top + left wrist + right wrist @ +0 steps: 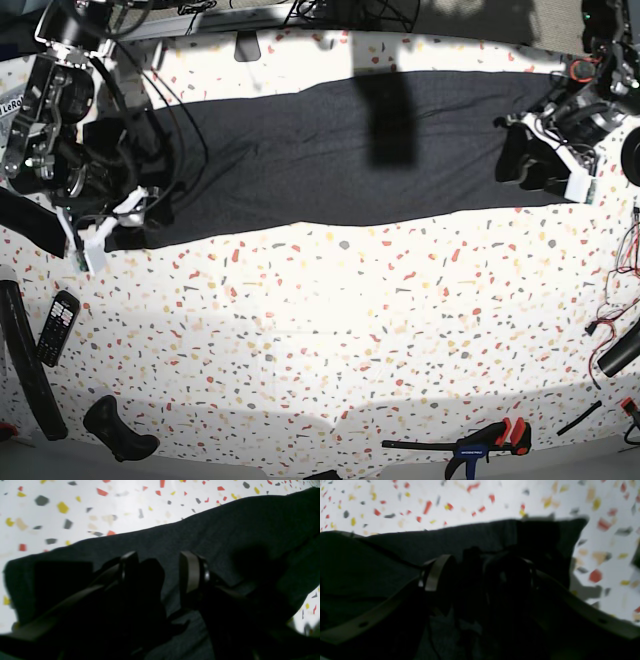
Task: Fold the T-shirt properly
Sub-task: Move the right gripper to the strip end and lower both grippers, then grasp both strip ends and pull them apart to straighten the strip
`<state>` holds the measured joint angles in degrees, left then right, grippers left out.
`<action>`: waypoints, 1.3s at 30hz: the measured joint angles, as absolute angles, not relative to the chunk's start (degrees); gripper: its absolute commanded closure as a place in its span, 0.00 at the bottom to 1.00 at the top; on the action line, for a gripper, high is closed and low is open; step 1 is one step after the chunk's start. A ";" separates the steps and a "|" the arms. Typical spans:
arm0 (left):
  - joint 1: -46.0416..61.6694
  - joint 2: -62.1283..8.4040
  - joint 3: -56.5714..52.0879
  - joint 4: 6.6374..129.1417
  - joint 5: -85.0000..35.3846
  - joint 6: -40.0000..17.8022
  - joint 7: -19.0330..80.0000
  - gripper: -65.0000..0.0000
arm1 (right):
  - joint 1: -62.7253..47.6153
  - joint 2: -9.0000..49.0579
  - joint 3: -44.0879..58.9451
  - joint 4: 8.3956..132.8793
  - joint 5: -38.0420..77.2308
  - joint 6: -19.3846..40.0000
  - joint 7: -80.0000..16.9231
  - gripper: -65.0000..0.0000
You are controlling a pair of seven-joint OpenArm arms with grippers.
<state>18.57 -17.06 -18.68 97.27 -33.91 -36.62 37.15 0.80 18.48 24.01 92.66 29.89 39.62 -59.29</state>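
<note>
Mostly bare, speckled tabletop (320, 330) carries the T-shirt (300, 150).

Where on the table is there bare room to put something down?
The wide speckled stretch of table in front of the T-shirt, between the calculator and the clamp, is free. The back is crowded: shirt and both arms.

speckled table (330, 330), calculator (57, 327), clamp (470, 445)
</note>
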 measured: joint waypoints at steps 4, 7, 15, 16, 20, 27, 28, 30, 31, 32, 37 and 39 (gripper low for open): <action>18.57 -16.14 -18.70 95.53 -32.21 -36.64 37.65 0.60 | 0.78 18.37 24.01 85.95 29.69 39.51 -58.63 0.44; 18.35 -16.16 -18.72 91.11 -32.12 -36.62 36.12 0.60 | 0.86 18.46 24.10 82.43 30.09 39.55 -57.34 0.44; 11.70 -16.97 -19.05 75.09 -31.09 -40.95 30.15 0.60 | 1.67 18.70 24.34 74.76 27.29 39.97 -46.63 0.44; 10.48 -16.99 -19.05 73.82 -31.14 -41.12 30.17 0.60 | 2.15 18.72 24.36 73.76 27.11 39.99 -45.91 0.44; 5.32 -17.15 -19.05 70.15 -29.10 -41.12 30.37 0.60 | 4.29 18.76 24.38 69.60 27.75 40.38 -44.95 0.44; -3.77 -18.20 -18.81 62.74 -19.16 -40.75 26.55 0.60 | 4.60 18.87 24.38 68.16 28.67 40.42 -45.04 0.44; -5.08 -18.46 -18.81 61.10 -19.05 -40.75 26.04 0.60 | 4.60 18.87 24.38 68.12 28.64 40.42 -45.06 0.44; -7.77 -19.03 -18.81 58.22 -19.03 -40.73 26.06 0.60 | 4.60 18.87 24.38 68.07 28.67 40.42 -45.17 0.44; -8.86 -19.16 -18.81 57.45 -18.76 -40.56 26.37 0.60 | 4.60 18.87 24.38 68.07 28.67 40.42 -45.30 0.44; -9.54 -19.20 -18.81 57.30 -18.83 -40.21 27.03 0.60 | 4.60 18.87 24.38 68.07 28.69 40.42 -45.47 0.44; -11.90 -19.20 -18.81 57.32 -21.06 -39.79 31.75 0.60 | 4.62 19.14 24.40 68.49 33.30 40.40 -49.17 0.44; -12.73 -19.22 -18.81 57.32 -23.99 -39.86 34.26 0.60 | 4.60 19.35 24.38 69.95 34.96 40.40 -51.40 0.44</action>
